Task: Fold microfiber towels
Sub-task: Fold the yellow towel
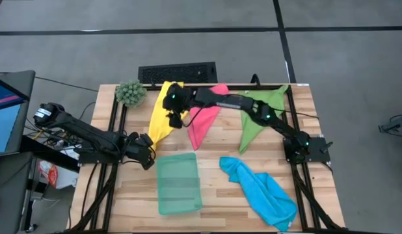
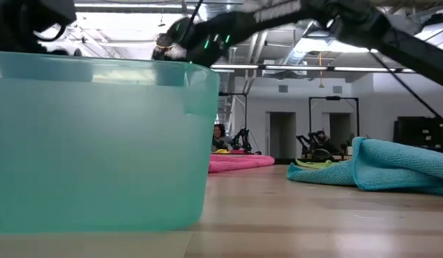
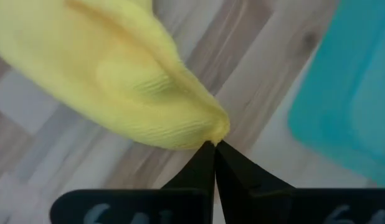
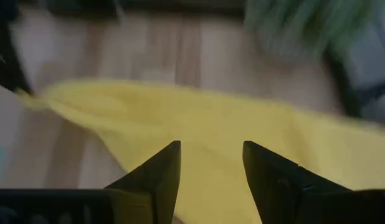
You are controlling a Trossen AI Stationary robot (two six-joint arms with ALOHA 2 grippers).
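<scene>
The yellow towel [image 1: 161, 112] lies stretched in a long strip from the table's far edge toward the tray. My left gripper [image 1: 147, 147] is shut on its near tip [image 3: 208, 127]. My right gripper [image 1: 175, 112] is open and hangs above the towel's middle [image 4: 211, 124]; the low view shows it raised well off the table [image 2: 171, 44]. The pink towel [image 1: 204, 120] and the green towel [image 1: 258, 116] lie bunched at the far side. The blue towel [image 1: 261, 190] lies crumpled at the near right. My left gripper pinches the pointed near tip of the yellow towel [image 3: 216, 132] between its two fingertips, only at their free ends. The fingers come low from the table's left side. The rest of the towel runs away from them across the wood.
A pale teal tray [image 1: 178, 182] stands just right of my left gripper and fills the low view's left [image 2: 99, 143]. A spiky green plant ball [image 1: 131, 93] sits at the far left corner. A black textured panel lies beyond the far edge. A person [image 2: 220, 136] sits in the room behind.
</scene>
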